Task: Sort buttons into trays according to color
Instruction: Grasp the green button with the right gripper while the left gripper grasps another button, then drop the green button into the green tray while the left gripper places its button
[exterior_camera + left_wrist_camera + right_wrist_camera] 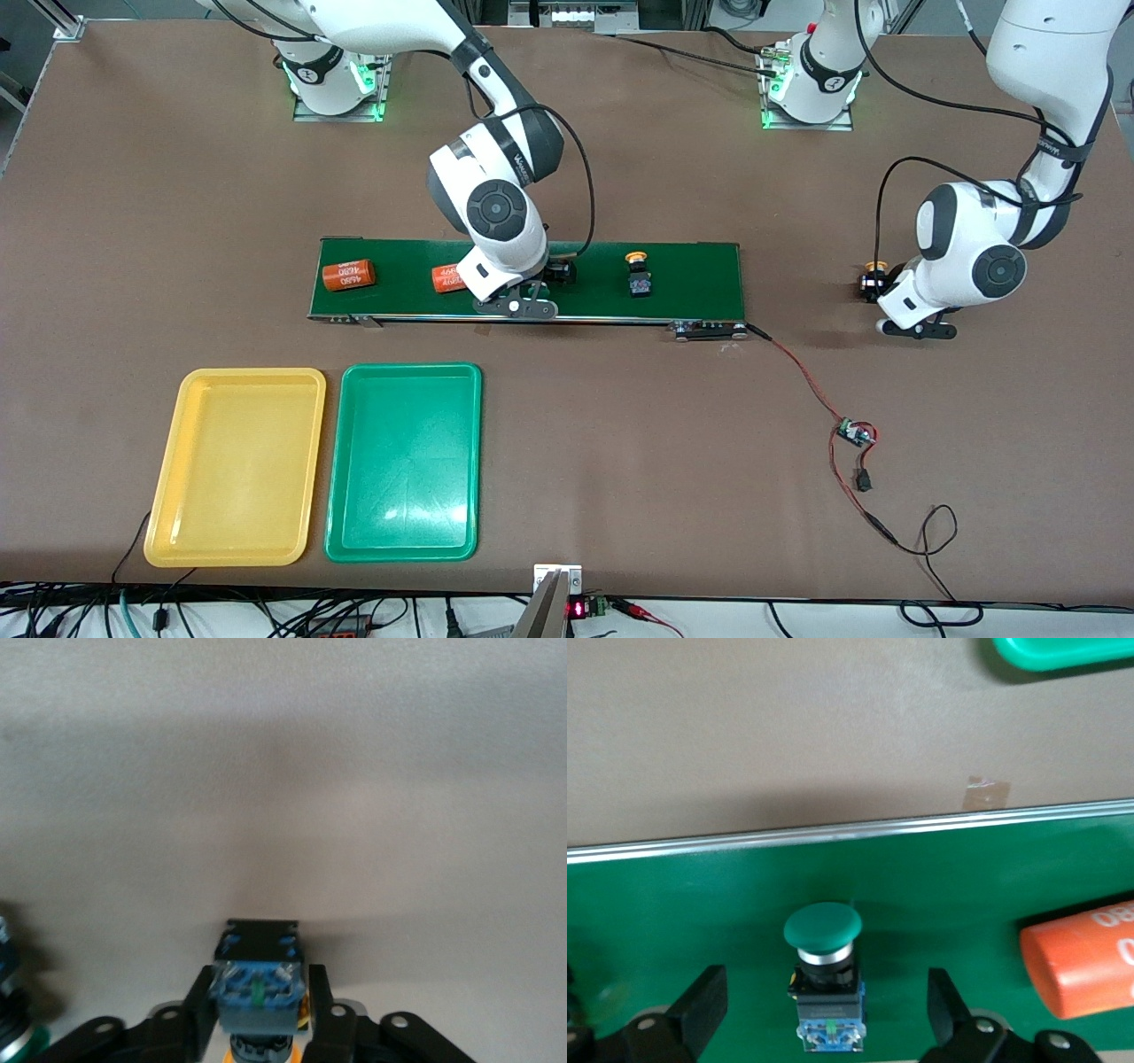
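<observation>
A yellow-capped button (259, 992) with a black-and-blue body sits in my left gripper (261, 997), which is shut on it low over the bare table (873, 282) off the belt's left-arm end. A green-capped button (824, 979) stands on the conveyor belt (966, 877) between the spread fingers (700, 1001) of my open right gripper (824, 997), which does not touch it. In the front view this gripper (556, 273) is at mid-belt. Another yellow-capped button (637, 273) stands on the belt toward the left arm's end. The yellow tray (237, 467) and green tray (405, 461) lie side by side, nearer the front camera.
Two orange cylinders (348, 276) (449, 277) lie on the belt toward the right arm's end, one close beside my right gripper (1085, 961). A small circuit board (855, 434) on red-black wires lies nearer the camera. A green-ringed part (13, 1036) shows beside my left gripper.
</observation>
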Action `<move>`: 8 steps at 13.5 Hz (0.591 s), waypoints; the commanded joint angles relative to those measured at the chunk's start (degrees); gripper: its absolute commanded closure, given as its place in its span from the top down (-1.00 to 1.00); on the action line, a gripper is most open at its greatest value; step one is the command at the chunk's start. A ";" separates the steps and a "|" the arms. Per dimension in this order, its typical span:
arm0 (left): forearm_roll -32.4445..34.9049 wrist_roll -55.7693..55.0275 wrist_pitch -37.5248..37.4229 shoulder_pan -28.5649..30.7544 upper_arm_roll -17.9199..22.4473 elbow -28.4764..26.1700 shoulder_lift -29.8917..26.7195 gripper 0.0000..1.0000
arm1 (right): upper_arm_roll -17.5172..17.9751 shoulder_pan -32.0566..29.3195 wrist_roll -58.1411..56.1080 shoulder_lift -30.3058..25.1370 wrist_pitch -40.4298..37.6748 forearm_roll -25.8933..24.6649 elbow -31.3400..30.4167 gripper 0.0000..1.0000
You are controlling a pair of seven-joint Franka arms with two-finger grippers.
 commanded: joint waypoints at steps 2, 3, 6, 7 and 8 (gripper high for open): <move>0.13 0.56 -12.10 -0.88 -5.28 7.01 -3.72 -0.67 | -0.25 1.50 0.48 1.65 -0.08 -0.23 0.25 1.00; 0.04 0.30 -14.14 -1.05 -8.18 9.65 -3.64 -0.67 | -0.25 1.41 0.39 2.09 -0.17 -0.14 0.25 0.93; -10.28 -1.55 -14.42 -2.19 -12.77 14.14 -2.59 -0.67 | -0.25 0.97 1.27 2.18 -0.34 -0.23 -0.10 -0.22; -15.29 -1.81 -14.16 -2.54 -14.17 14.68 -2.23 -0.67 | -0.34 0.79 1.27 2.18 -0.35 -0.23 -0.36 -0.43; -19.43 -1.82 -13.63 -2.55 -15.75 14.86 -1.45 -0.67 | -0.42 0.71 1.36 2.18 -0.35 -0.23 -0.37 -0.58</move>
